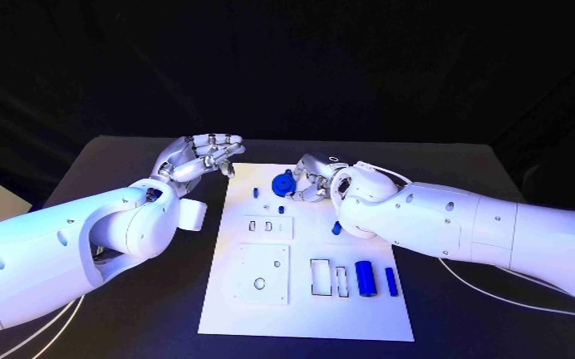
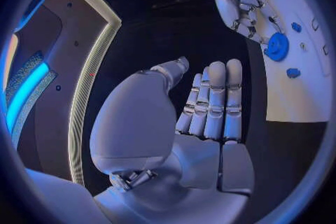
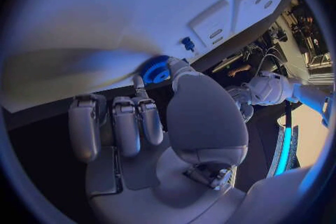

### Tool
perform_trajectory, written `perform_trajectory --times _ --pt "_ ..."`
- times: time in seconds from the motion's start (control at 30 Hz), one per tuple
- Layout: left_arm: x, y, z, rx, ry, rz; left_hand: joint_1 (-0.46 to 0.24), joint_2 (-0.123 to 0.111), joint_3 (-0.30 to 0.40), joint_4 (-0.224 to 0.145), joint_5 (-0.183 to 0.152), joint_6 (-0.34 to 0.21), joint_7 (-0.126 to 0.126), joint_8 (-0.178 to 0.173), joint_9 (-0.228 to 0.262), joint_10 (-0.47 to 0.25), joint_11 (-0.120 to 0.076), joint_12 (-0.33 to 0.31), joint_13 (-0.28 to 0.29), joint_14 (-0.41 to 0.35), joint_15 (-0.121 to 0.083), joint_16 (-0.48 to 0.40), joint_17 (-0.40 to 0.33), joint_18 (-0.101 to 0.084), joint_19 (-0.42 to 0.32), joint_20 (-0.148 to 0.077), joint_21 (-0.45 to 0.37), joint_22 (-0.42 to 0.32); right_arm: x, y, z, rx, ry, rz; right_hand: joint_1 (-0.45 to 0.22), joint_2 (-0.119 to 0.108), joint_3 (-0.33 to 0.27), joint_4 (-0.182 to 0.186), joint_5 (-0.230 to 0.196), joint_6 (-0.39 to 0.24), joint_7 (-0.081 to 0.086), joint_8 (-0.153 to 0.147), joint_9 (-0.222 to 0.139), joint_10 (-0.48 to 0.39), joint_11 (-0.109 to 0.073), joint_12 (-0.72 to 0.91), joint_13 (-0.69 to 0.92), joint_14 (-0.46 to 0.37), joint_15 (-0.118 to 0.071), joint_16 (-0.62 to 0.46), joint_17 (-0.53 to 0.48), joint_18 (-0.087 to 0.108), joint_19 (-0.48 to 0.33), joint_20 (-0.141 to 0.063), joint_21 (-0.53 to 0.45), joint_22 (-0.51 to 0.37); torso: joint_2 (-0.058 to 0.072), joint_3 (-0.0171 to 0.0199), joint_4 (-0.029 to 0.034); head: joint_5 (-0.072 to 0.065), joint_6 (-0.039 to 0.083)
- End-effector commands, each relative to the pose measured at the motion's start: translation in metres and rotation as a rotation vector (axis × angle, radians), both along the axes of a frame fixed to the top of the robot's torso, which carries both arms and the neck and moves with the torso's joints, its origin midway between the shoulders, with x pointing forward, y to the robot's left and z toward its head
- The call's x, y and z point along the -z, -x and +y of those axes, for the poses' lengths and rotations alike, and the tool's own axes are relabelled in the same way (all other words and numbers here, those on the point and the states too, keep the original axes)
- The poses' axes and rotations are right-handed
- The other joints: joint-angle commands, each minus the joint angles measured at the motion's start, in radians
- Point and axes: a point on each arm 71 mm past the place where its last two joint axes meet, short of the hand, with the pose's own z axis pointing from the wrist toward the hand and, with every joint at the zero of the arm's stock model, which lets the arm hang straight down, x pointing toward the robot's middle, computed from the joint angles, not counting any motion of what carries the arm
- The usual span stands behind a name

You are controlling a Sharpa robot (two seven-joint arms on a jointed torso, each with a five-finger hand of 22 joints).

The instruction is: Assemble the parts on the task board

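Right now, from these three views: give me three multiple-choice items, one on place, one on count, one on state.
1. Where is the blue disc?
A. On the black table, off the board
B. At the far end of the task board
C. In the left hand

2. How many blue cylinders lie beside the rectangular slots?
A. Two
B. Four
C. None

3. What is the left hand doing?
A. Gripping a cylinder
B. Pressing on the board
C. Holding nothing, off the board's left edge

Answers:
1 B: the blue disc sits at the far end of the task board, with the right hand fingers on it.
2 A: two blue cylinders lie right of the rectangular slots.
3 C: the left hand is empty in its wrist view.
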Motion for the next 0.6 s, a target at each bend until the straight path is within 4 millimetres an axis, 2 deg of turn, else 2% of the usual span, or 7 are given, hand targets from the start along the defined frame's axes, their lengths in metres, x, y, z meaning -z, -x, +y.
perform_trajectory --times 0.03,0.6 --pt "-0.0013 0.0000 -0.0009 0.005 0.004 -0.006 0.000 0.004 0.004 -0.003 0.002 -0.005 0.002 -0.002 0.001 -0.009 0.000 0.004 0.001 -0.006 0.004 0.007 -0.002 0.014 -0.007 0.000 0.004 0.001 0.0035 0.0030 0.0029 -0.037 0.017 0.031 -0.006 0.007 -0.001 0.000 0.001 0.008 -0.003 0.005 0.001 0.105 0.003 0.004 0.263 0.108 0.003 0.005 0.263 -0.016 0.042 0.006 0.001 0.168 0.000 0.0003 0.0003 0.000 0.001" --pt "-0.0009 -0.0008 0.0020 -0.005 0.000 -0.006 -0.002 0.004 0.007 -0.006 0.002 -0.007 0.003 -0.001 0.003 -0.011 0.001 0.007 0.002 -0.007 0.005 0.011 -0.003 0.014 -0.012 0.001 0.010 0.005 0.0019 0.0074 -0.0046 -0.040 -0.002 0.019 -0.014 0.011 0.001 -0.001 -0.003 0.037 -0.012 0.016 0.005 0.105 -0.006 0.004 0.263 0.108 -0.005 0.005 0.263 -0.018 0.046 0.000 0.007 0.175 0.001 0.0007 0.0003 0.001 0.001"
